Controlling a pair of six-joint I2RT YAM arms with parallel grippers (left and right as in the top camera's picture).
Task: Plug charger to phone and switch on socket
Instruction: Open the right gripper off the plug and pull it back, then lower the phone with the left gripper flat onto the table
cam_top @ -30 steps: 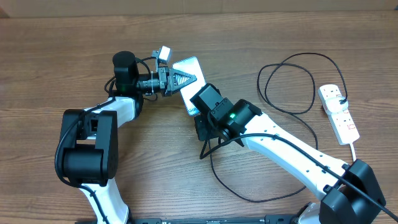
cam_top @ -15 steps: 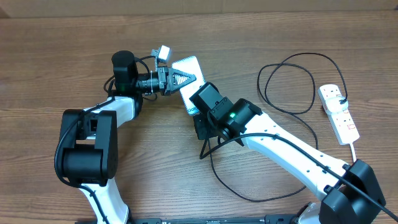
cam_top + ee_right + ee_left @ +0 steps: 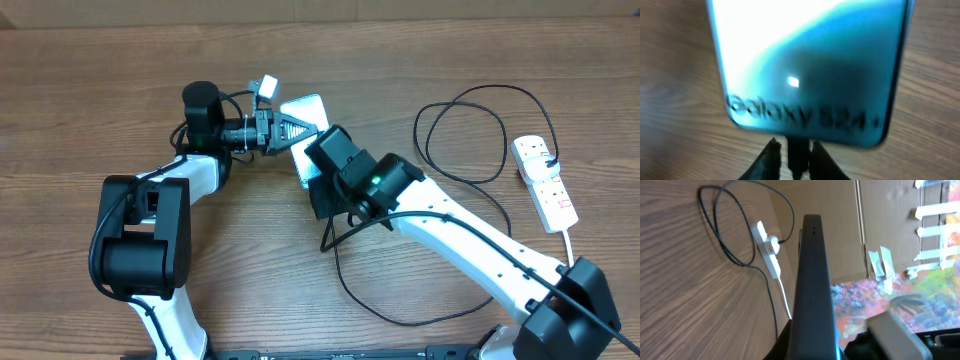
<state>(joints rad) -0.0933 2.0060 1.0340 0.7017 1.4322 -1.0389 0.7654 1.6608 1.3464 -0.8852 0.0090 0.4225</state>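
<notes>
Black charger tip sits at the phone's bottom edge, between your right gripper's narrow fingers; you can't tell if they pinch it. Hold the floppy cord by that hard tip, while your left gripper clamps the smooth, breakable phone by its side. White socket lies far off, stiff and flat.

A slim black-edged smartphone with a bright blue-cyan screen reading "Galaxy S24" is held up at an angle by the left gripper over the table's centre, towards the far side; the left wrist view shows it edge-on. A thin black charger cable loops over the wood to its right, and its small black connector tip meets the middle of the smartphone's near short edge; whether it is seated cannot be told. A white elongated power strip with red switches lies at the far right, the charger cable joined at its far end.
</notes>
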